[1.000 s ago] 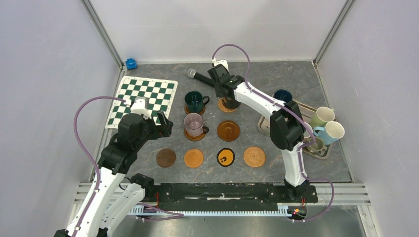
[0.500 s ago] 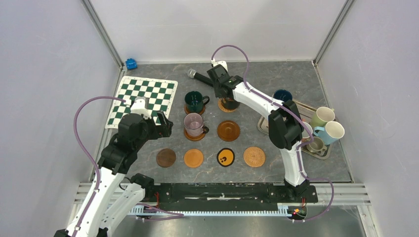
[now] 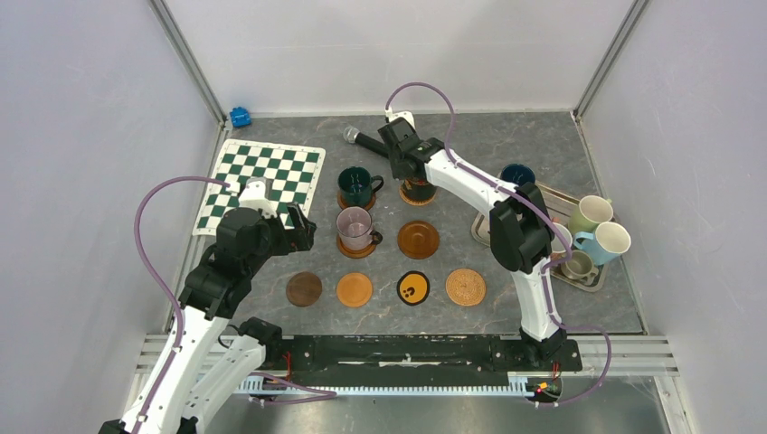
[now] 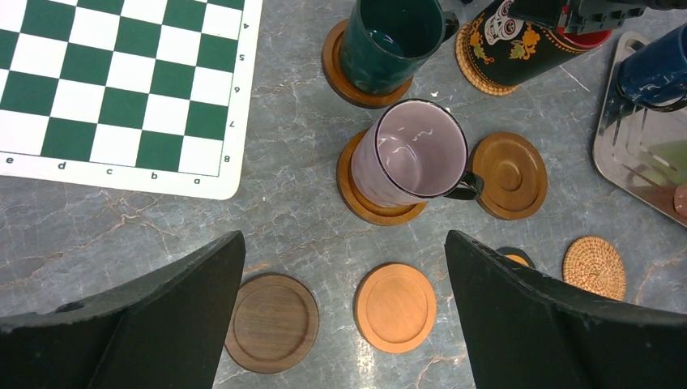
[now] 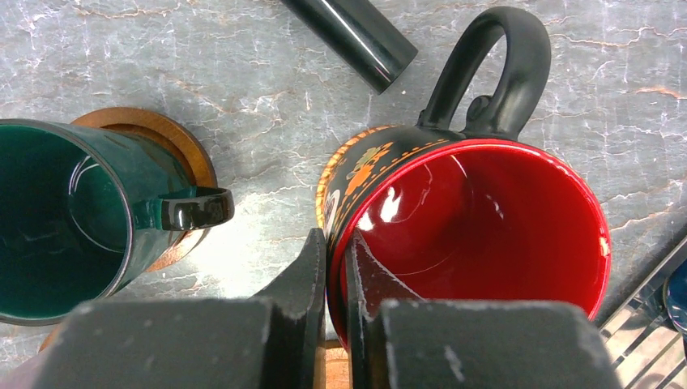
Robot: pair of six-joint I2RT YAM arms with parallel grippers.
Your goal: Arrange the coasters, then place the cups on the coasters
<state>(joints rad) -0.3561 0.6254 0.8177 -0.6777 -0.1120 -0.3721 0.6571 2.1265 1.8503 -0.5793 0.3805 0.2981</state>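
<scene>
My right gripper (image 5: 336,267) is shut on the rim of the black, red-inside mug (image 5: 478,227), one finger inside and one outside. In the top view this mug (image 3: 421,189) is over a woven coaster (image 3: 415,198) at the back; I cannot tell whether it rests on it. The dark green mug (image 3: 357,183) and the pale lilac mug (image 3: 354,226) each stand on a wooden coaster. My left gripper (image 4: 344,304) hangs open above the dark brown coaster (image 4: 271,322) and the orange coaster (image 4: 395,307), holding nothing. Bare coasters: brown grooved (image 3: 418,239), black with yellow mark (image 3: 413,288), woven tan (image 3: 466,287).
A metal tray (image 3: 486,228) at the right carries the dark blue mug (image 3: 517,174), pale green mug (image 3: 589,213), light blue mug (image 3: 606,240) and small grey-olive mug (image 3: 579,265). A black microphone (image 3: 364,140) lies behind the mugs. The chequered mat (image 3: 267,176) lies at the left.
The right gripper, with the red-inside mug in it, has shifted slightly to the left over the woven coaster. The left arm has not moved.
</scene>
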